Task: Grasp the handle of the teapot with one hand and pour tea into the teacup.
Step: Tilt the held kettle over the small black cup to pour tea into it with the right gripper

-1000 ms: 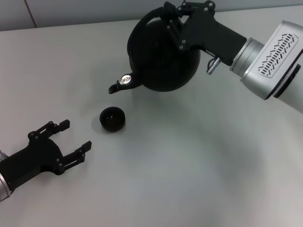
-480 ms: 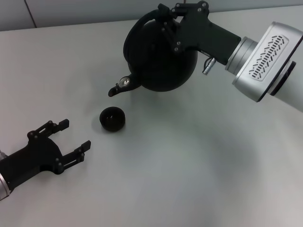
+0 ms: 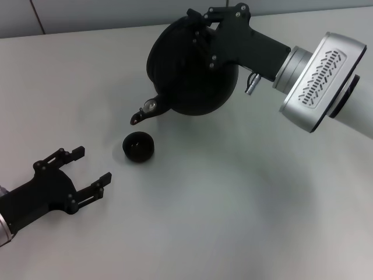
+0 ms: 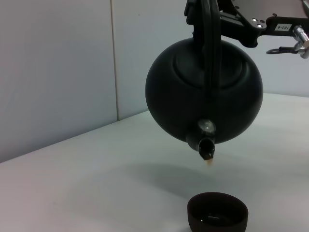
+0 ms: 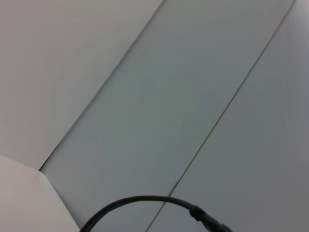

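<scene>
My right gripper is shut on the handle of the black teapot and holds it in the air, tilted, with the spout pointing down just above and behind the teacup. In the left wrist view the teapot hangs over the teacup, with a small drop of tea at the spout tip; some liquid shows in the cup. My left gripper rests open and empty at the table's front left, apart from the cup.
The grey table bears only the cup. A wall runs along the table's far edge. The right wrist view shows only wall panels and a black cable.
My right gripper has tipped the teapot further and shifted it slightly left; the spout has dropped nearer the teacup. The left arm and the cup have not moved.
</scene>
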Robot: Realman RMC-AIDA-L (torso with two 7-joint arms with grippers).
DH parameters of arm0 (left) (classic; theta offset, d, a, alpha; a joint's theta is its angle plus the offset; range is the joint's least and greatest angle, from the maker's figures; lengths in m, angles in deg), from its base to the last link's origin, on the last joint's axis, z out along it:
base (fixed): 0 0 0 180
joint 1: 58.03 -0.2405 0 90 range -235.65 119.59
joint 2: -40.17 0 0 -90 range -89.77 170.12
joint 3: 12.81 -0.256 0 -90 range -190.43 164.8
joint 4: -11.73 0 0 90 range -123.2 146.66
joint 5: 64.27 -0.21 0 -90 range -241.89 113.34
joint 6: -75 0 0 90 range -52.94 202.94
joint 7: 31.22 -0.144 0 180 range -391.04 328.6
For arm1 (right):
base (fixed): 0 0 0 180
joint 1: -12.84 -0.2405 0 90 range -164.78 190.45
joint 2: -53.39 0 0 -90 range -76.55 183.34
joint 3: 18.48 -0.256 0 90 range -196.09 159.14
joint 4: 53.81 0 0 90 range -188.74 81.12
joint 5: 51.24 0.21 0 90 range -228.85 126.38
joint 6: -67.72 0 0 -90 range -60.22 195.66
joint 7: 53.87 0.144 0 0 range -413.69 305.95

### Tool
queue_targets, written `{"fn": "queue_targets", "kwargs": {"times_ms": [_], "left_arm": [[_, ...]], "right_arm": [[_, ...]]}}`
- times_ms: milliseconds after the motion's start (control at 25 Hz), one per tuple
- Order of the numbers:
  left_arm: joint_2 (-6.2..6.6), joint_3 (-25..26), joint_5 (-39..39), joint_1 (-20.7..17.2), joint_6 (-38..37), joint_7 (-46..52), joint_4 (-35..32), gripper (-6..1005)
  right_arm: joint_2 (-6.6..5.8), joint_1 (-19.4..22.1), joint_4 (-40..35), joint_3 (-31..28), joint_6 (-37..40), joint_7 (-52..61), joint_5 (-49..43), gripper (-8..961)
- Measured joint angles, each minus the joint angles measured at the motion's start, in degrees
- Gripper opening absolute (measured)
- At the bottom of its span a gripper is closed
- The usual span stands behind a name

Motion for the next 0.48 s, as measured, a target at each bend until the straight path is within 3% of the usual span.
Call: {"fn": "queue_targets", "kwargs": {"times_ms": [480], "left_arm": [[0.00,-0.40,0.00,0.24,-0.01,0.65,-0.11,799]], "right_arm": [[0.08,0.60,0.11,-0.01,-0.08,-2.37,0.00,95]]}}
